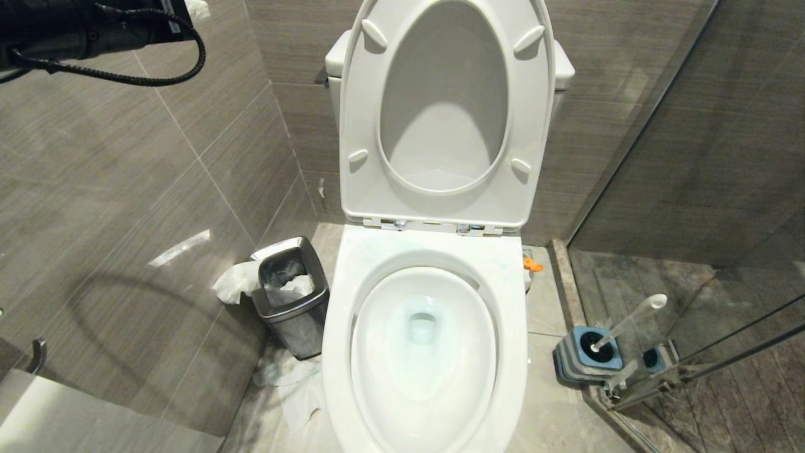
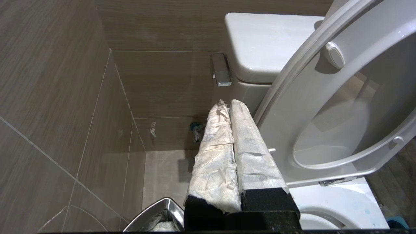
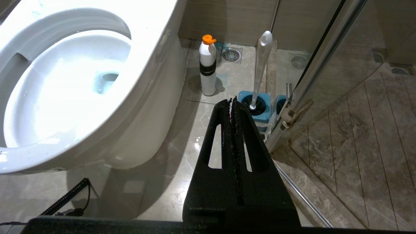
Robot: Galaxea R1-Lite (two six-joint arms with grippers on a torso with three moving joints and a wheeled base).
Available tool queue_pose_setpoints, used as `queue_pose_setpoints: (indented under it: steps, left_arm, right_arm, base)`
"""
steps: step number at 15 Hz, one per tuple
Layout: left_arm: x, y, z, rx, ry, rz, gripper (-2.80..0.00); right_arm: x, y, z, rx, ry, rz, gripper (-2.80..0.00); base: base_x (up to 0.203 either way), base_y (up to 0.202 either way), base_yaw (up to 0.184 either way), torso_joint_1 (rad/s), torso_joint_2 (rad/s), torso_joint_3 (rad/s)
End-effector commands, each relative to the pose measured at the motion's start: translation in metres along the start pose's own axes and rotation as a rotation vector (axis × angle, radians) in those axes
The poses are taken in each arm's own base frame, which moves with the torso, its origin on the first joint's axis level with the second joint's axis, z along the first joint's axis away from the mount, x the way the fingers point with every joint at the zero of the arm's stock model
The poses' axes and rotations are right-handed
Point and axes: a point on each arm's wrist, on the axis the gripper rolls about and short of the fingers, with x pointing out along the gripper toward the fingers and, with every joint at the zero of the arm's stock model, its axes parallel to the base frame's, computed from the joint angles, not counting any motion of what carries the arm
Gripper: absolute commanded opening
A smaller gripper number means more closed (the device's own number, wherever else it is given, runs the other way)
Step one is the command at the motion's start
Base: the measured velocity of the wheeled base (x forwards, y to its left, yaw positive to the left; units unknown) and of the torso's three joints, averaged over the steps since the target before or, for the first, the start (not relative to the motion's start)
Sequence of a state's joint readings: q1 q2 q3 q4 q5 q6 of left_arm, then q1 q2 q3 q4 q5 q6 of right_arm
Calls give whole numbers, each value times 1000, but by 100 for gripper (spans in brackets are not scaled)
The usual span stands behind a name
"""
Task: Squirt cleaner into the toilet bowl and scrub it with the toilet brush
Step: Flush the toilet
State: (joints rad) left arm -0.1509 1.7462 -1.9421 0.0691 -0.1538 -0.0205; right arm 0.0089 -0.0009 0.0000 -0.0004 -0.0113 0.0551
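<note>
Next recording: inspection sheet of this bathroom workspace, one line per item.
Surface: marble floor, wet-looking patches.
Job's things: toilet bowl seat up; toilet brush in its holder; cleaner bottle standing beside the bowl.
Clutter: steel bin, tissue on floor.
Grippers: left gripper shut, paper-wrapped, near the tank; right gripper shut, empty.
Cables: black cable on left arm.
Surroundings: glass shower door.

Steel bin (image 1: 290, 292) beside crumpled paper (image 1: 236, 281); glass door (image 1: 704, 189).
</note>
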Motion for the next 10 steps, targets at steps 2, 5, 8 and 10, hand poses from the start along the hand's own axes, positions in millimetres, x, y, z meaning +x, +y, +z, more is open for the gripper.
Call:
queue_pose_setpoints:
  steps: [2, 5, 8, 10]
  left_arm:
    - [1, -1, -1, -2, 3, -4, -280]
    - [1, -1, -1, -1, 0, -4, -280]
    - [2, -3, -2, 5, 8, -13, -280]
    - [2, -6, -6, 4, 48, -21, -280]
  right_arm:
    - [0, 0, 0, 0, 1, 1, -280]
    - [0, 0, 0, 0, 0, 1, -280]
    - [0, 0, 0, 0, 0, 0, -280]
    - [0, 0, 0, 0, 1, 0, -280]
  base:
    - [0, 0, 0, 0, 0, 0]
    - [0, 0, 0, 0, 0, 0]
    - [0, 0, 0, 0, 0, 0]
    - [0, 0, 0, 0, 0, 0]
